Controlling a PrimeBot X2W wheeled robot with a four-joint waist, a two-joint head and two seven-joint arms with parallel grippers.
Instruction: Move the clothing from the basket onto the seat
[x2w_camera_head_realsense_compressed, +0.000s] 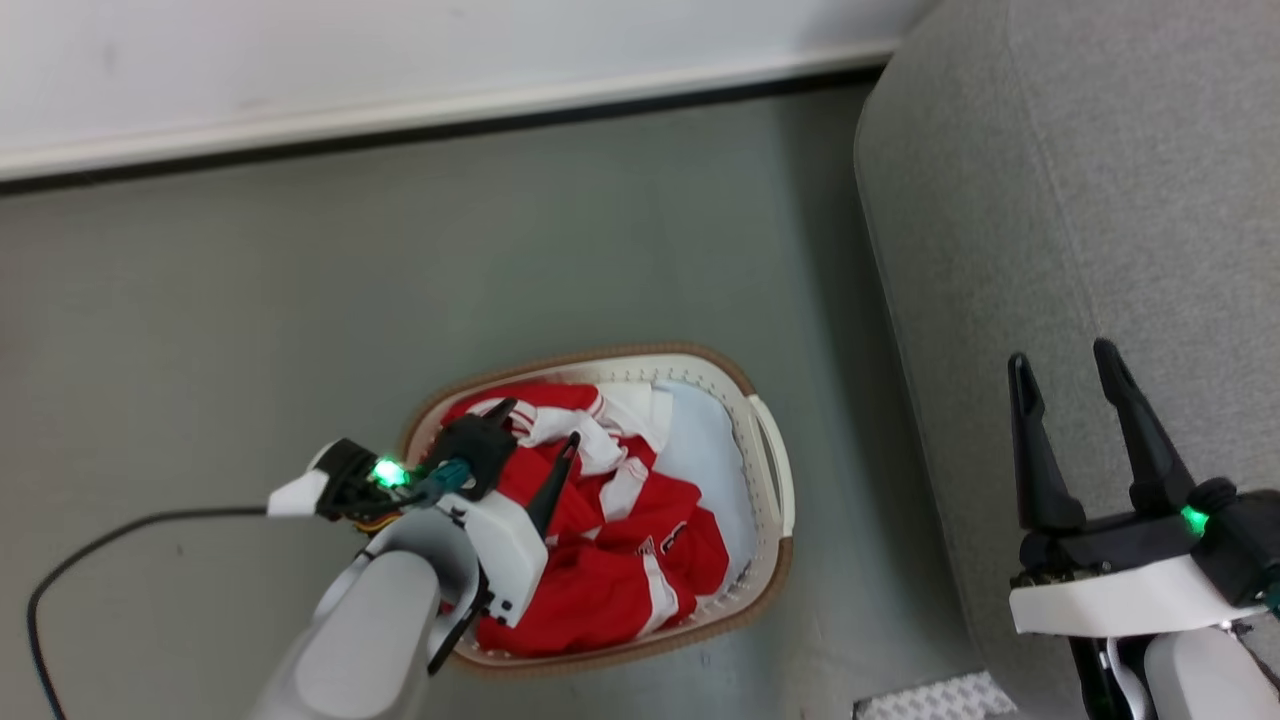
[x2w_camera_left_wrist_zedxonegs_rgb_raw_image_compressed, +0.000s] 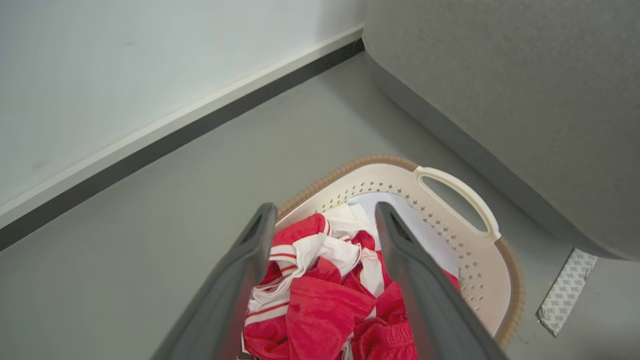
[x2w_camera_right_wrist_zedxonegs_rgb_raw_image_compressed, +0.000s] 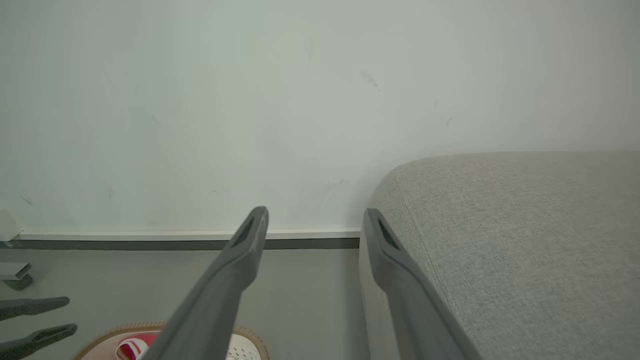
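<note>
Grey floor (x2w_camera_head_realsense_compressed: 300, 300), white wall (x2w_camera_head_realsense_compressed: 400, 60), clothing (x2w_camera_head_realsense_compressed: 620, 560) in basket (x2w_camera_head_realsense_compressed: 775, 480); left fingers (x2w_camera_head_realsense_compressed: 553, 490) and right fingers (x2w_camera_head_realsense_compressed: 1035, 460) apart.

Lettering on the clothing (x2w_camera_head_realsense_compressed: 610, 570) unreadable.

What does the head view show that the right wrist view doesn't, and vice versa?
The head view adds a black cable from the left wrist and a patterned strip. The right wrist view adds a small grey object by the skirting. Shared: the basket, the clothing, the seat, the open left gripper and open right gripper.
</note>
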